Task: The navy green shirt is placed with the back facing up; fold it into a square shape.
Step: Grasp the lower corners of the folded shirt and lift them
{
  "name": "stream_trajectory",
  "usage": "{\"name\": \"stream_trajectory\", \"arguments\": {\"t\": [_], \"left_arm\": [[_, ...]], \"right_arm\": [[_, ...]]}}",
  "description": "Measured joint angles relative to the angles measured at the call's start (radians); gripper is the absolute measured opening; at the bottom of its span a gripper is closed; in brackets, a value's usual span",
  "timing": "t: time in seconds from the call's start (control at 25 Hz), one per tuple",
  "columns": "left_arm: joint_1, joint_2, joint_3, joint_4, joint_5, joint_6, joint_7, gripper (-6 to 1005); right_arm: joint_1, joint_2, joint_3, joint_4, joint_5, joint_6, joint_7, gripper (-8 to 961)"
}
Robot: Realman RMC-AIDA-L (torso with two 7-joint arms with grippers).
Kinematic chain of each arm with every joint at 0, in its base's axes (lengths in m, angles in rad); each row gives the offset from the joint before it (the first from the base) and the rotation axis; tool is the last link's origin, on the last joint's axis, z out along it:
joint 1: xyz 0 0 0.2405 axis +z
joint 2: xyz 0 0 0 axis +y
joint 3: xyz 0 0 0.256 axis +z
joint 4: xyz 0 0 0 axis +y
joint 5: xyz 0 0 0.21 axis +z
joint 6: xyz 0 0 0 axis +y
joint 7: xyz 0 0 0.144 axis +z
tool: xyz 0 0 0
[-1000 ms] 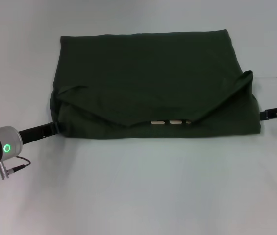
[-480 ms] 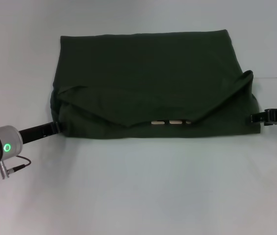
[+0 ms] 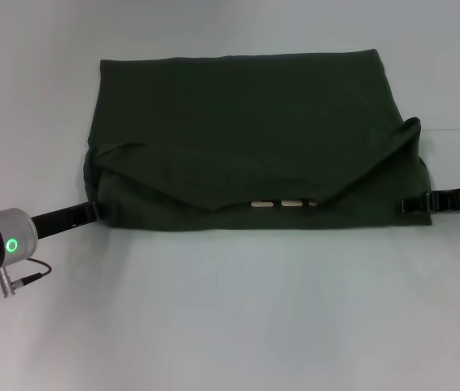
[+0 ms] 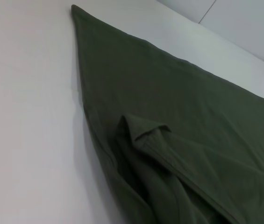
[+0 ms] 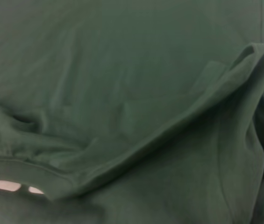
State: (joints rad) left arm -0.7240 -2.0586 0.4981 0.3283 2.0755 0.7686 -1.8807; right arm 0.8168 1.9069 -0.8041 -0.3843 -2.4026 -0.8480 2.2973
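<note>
The shirt [image 3: 246,122] is dark olive green and plain. It lies flat, partly folded into a wide rectangle. Its near part is folded over in a shallow V, with both side corners slightly raised.

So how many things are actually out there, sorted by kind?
Shirts: 1, the navy green shirt, partly folded on the table.
Grippers: 2, the left gripper at the shirt's left edge and the right gripper at its right edge.
Total: 3, not counting the table.
</note>
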Motion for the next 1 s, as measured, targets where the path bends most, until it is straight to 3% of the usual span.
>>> {"name": "stream_trajectory", "arguments": {"t": [0.36,0.56,1.0], "left_arm": [[0.000,0.000,-0.001,0.000,0.000,0.000,0.000,3],[0.000,0.000,-0.003,0.000,0.000,0.002,0.000,3],[0.000,0.000,-0.007,0.003,-0.003,0.012,0.000,2]], "right_arm": [[-0.008,-0.005,-0.020,-0.001,-0.001,0.018,0.000,627],[-0.008,0.014,-0.021,0.000,0.004,0.030,-0.032,619],[-0.006,0.022,-0.016,-0.009,0.007,0.026,-0.035,603]]}}
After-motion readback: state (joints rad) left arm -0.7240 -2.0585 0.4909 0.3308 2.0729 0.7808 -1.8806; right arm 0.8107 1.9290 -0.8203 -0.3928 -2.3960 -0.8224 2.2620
